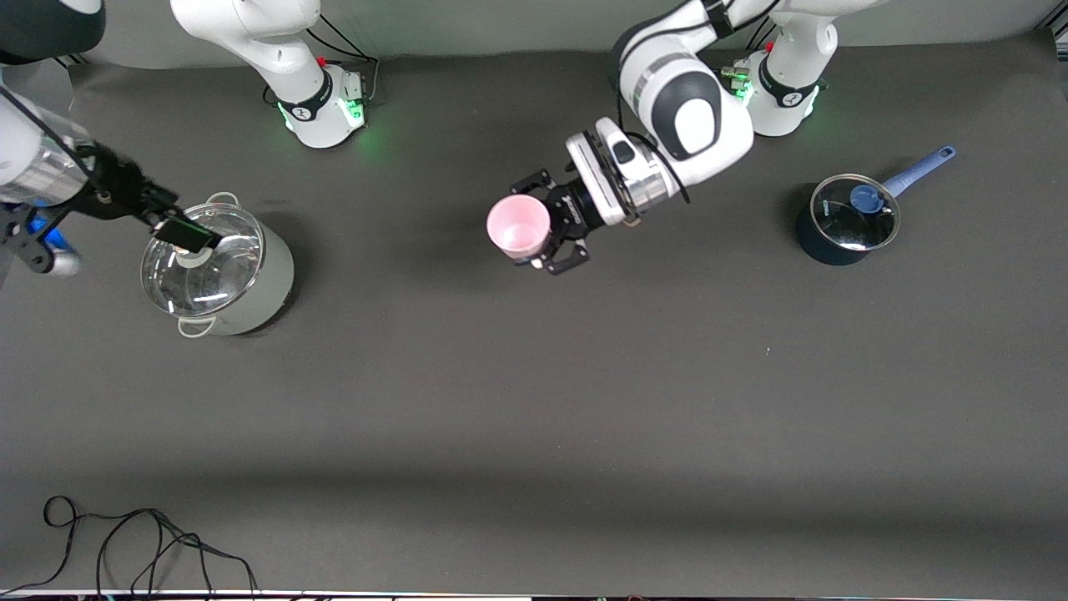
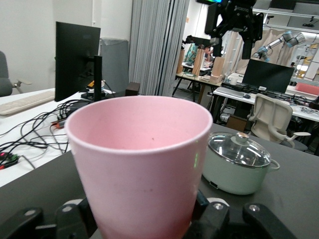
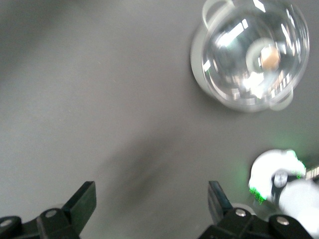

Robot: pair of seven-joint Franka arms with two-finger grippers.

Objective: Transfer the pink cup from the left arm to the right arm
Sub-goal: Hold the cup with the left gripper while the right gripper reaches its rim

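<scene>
The pink cup (image 1: 518, 227) is held upright above the middle of the table, its mouth turned up. My left gripper (image 1: 540, 225) is shut on it, one black finger on each side of its base. In the left wrist view the pink cup (image 2: 139, 164) fills the middle between the fingers (image 2: 75, 215) of the left gripper (image 2: 142, 221). My right gripper (image 1: 185, 236) hangs over the pale green pot, apart from the cup. In the right wrist view the right gripper (image 3: 152, 199) is open with only bare table between its fingers.
A pale green pot with a glass lid (image 1: 219, 271) stands toward the right arm's end, also in the wrist views as the pot (image 2: 238, 167) and the pot (image 3: 249, 55). A dark blue saucepan with a lid (image 1: 847, 219) stands toward the left arm's end. Loose cables (image 1: 125, 542) lie near the front edge.
</scene>
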